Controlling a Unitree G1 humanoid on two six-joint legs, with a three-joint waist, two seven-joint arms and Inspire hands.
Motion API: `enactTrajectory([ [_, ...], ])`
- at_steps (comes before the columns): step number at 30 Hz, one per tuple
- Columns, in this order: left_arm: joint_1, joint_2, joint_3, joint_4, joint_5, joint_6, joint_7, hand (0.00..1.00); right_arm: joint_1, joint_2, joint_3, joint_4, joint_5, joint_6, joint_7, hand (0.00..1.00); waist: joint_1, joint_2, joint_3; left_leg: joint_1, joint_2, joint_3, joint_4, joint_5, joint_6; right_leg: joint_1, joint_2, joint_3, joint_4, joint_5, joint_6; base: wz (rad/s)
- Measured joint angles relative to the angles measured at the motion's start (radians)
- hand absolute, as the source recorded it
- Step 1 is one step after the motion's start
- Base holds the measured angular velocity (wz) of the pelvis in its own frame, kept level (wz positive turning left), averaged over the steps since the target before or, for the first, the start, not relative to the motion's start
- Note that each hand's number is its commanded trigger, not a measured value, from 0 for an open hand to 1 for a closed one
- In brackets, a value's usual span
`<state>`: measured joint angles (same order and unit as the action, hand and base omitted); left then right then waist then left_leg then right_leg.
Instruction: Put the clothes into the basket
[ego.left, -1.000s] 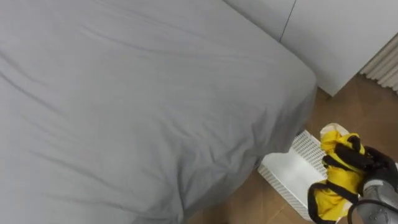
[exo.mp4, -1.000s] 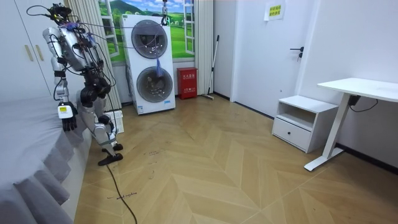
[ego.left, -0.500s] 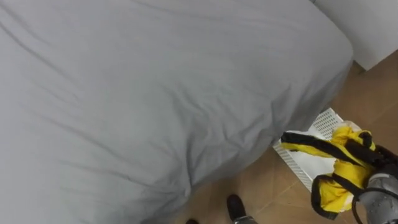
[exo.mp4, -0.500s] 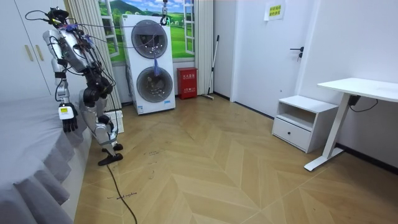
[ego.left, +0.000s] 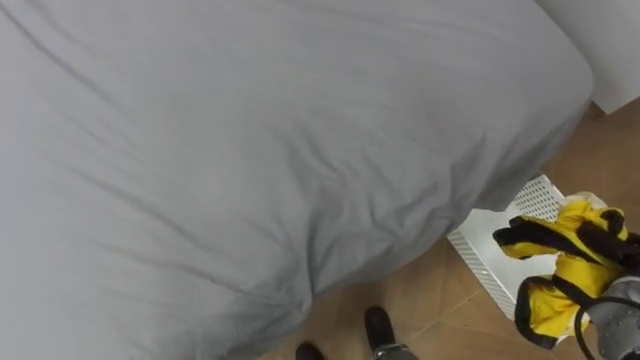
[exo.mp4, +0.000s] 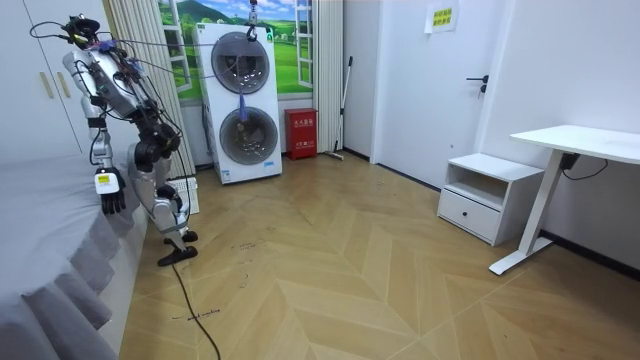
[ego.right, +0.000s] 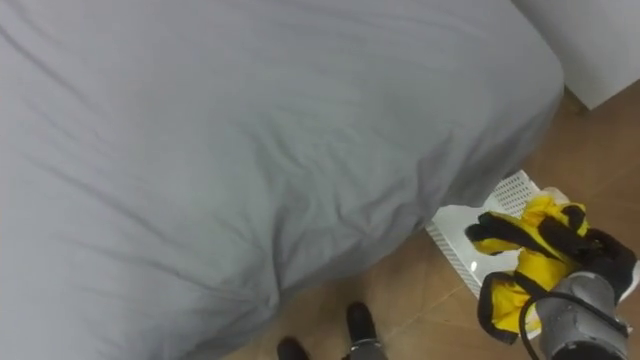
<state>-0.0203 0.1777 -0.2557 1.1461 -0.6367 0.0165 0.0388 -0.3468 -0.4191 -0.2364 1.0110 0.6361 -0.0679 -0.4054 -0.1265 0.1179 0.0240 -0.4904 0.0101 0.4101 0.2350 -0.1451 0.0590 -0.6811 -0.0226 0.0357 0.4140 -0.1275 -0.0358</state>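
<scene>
My right hand (ego.left: 614, 236) is shut on a yellow garment with black trim (ego.left: 560, 285), holding it at the lower right, just over the near end of the white slatted basket (ego.left: 536, 194). The basket stands on the wood floor against the foot corner of the grey bed (ego.left: 250, 140). The right eye view shows the same hand (ego.right: 598, 256), garment (ego.right: 530, 262) and basket (ego.right: 452, 236). In the room view I stand between the bed and the basket (exo.mp4: 187, 193), and my left hand (exo.mp4: 110, 190) hangs open at my side over the bed's edge.
The grey bed cover (ego.right: 230, 130) lies creased with no clothes on it. A white wardrobe panel (ego.left: 612, 40) stands beyond the bed's corner. The room view shows stacked washing machines (exo.mp4: 245, 100) behind me and wood floor (exo.mp4: 330, 270) stretching to the right.
The eye view has shifted down and across the bed, so the camera moved. My right hand still holds the yellow garment over the basket; its black strip has drawn in.
</scene>
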Motion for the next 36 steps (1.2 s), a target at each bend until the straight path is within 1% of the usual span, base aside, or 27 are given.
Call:
enactTrajectory([
  [1,0.0,0.0,-0.003,0.0,0.0,-0.004,0.0,0.0,0.0,-0.002,-0.001,0.0,0.011,-0.004,0.0,0.01,0.0,0.0,0.0,0.0,-0.001,-0.001,0.0,0.0,0.0,0.0,-0.001,-0.003,0.001,0.0,0.0,0.08],
  [3,0.004,0.0,-0.006,-0.002,0.0,-0.011,0.0,0.0,-0.001,-0.008,-0.002,0.0,0.025,-0.006,0.0,0.0,-0.001,0.0,-0.0004,0.0,-0.002,-0.001,0.0,0.0,0.0,0.001,-0.003,-0.006,0.003,-0.003,0.002,0.07],
  [5,0.021,0.0,-0.006,-0.022,0.0,-0.016,0.0,0.0,-0.003,-0.021,-0.003,0.0,0.025,-0.006,-0.001,0.0,-0.001,0.001,-0.0005,0.0,-0.004,-0.001,0.0,0.0,0.0,0.001,-0.006,-0.007,0.004,-0.005,0.003,0.02],
  [8,0.029,0.0,-0.009,-0.032,0.0,-0.019,0.0,0.0,-0.003,-0.047,-0.003,0.0,0.028,-0.008,-0.008,0.0,-0.005,0.001,-0.0005,-0.001,-0.005,0.004,0.0,0.0,0.0,0.001,-0.007,-0.006,0.003,-0.006,0.006,0.0],
  [10,0.03,0.0,-0.017,-0.032,0.0,-0.019,0.0,0.0,-0.004,-0.063,-0.003,0.0,0.032,-0.019,-0.013,0.0,-0.005,0.001,-0.0005,0.0,-0.005,0.011,0.0,0.0,0.0,0.001,-0.007,-0.005,0.001,-0.007,0.007,-0.05],
  [12,0.03,0.0,-0.022,-0.033,-0.001,-0.02,0.0,0.0,-0.004,-0.067,-0.004,0.0,0.033,-0.027,-0.022,0.0,-0.006,0.001,-0.0008,0.0,-0.005,0.014,0.0,0.0,0.0,0.001,-0.007,-0.001,0.001,-0.007,0.007,-0.04],
  [15,0.042,0.0,-0.022,-0.051,-0.001,-0.02,0.001,0.0,-0.006,-0.073,-0.004,-0.008,0.033,-0.027,-0.031,0.0,-0.006,0.001,-0.0011,0.002,-0.005,0.023,0.0,0.0,0.0,0.0,-0.005,0.007,0.002,-0.008,0.008,-0.04],
  [19,0.059,0.0,-0.022,-0.067,-0.001,-0.021,0.001,0.0,-0.007,-0.083,-0.009,-0.022,0.034,-0.027,-0.048,0.0,-0.006,0.003,-0.0019,0.004,-0.006,0.026,0.0,0.0,0.0,0.001,-0.004,0.015,0.003,-0.008,0.008,-0.03],
  [25,0.065,0.0,-0.022,-0.067,-0.001,-0.021,0.001,0.0,-0.006,-0.084,-0.021,-0.045,0.035,-0.036,-0.053,0.0,-0.006,0.007,-0.0051,0.008,-0.005,0.027,0.0,0.0,0.0,0.001,-0.001,0.019,0.007,-0.008,0.008,-0.02],
  [32,0.068,0.001,-0.022,-0.068,-0.001,-0.021,0.0,0.0,-0.006,-0.086,-0.021,-0.045,0.026,-0.04,-0.053,0.0,-0.007,0.008,-0.0056,0.014,-0.006,0.027,0.001,0.0,0.0,0.002,-0.001,0.02,0.016,-0.008,0.008,0.0],
  [36,0.068,0.003,-0.022,-0.071,-0.001,-0.021,0.0,0.0,-0.006,-0.1,-0.021,-0.045,0.019,-0.041,-0.059,0.0,-0.008,0.008,-0.0057,0.013,-0.006,0.027,0.001,0.0,0.0,0.001,-0.001,0.022,0.015,-0.008,0.008,0.0],
])
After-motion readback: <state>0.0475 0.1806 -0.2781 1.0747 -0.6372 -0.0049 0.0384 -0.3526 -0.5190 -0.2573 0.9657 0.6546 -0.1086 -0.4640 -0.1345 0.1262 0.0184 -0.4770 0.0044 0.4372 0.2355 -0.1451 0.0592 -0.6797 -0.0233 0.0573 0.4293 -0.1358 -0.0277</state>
